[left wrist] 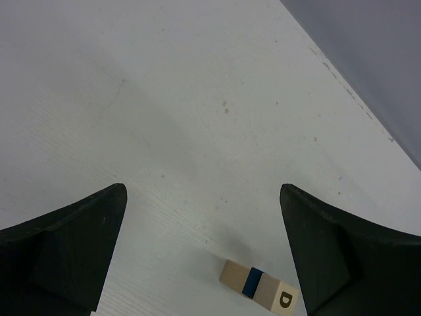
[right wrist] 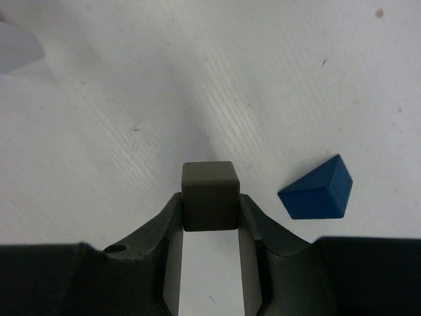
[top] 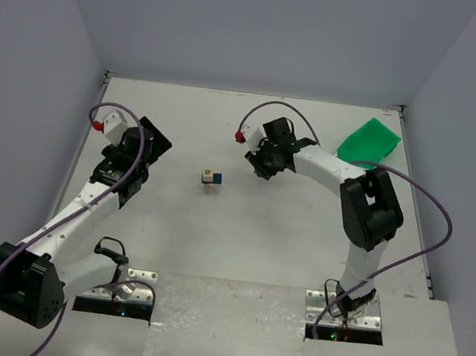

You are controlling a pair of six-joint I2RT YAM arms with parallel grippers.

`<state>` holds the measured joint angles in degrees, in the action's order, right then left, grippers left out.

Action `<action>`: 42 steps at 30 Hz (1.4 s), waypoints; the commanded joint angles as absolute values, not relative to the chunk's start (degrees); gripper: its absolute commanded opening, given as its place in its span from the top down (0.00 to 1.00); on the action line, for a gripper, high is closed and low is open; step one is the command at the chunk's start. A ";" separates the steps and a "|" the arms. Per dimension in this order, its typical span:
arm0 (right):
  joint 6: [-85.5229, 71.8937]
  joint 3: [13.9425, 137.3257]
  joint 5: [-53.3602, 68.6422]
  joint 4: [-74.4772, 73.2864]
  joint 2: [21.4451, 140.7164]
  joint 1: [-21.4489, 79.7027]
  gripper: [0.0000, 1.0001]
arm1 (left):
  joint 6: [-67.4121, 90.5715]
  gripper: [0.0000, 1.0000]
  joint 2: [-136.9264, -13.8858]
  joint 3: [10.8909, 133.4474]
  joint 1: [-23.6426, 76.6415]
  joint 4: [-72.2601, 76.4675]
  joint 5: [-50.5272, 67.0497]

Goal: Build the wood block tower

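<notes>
The wood block tower (top: 211, 178) stands mid-table: a tan block, a thin dark blue block and a tan block with a letter D on top. It also shows in the left wrist view (left wrist: 258, 285), near the bottom edge. My left gripper (left wrist: 202, 191) is open and empty; in the top view it (top: 151, 144) hangs left of the tower. My right gripper (right wrist: 209, 201) is shut on a dark olive-grey cube (right wrist: 209, 187) and holds it over the table. In the top view it (top: 261, 160) is right of the tower. A blue wedge block (right wrist: 317, 191) lies on the table just right of the cube.
A green plastic bin (top: 370, 140) lies at the back right corner. Grey walls close the table at the back and both sides. The arm bases sit at the near edge.
</notes>
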<state>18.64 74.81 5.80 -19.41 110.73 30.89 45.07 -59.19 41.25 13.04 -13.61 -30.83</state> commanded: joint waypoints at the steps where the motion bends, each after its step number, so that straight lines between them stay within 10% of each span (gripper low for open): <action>1: 30.07 76.34 17.35 -19.79 101.94 31.82 0.84 | 44.49 0.00 -57.67 43.16 12.74 -12.93 -31.19; 42: 40.76 93.25 15.38 -32.65 113.22 44.36 0.73 | 43.48 0.00 -58.82 42.80 12.74 -10.74 -29.20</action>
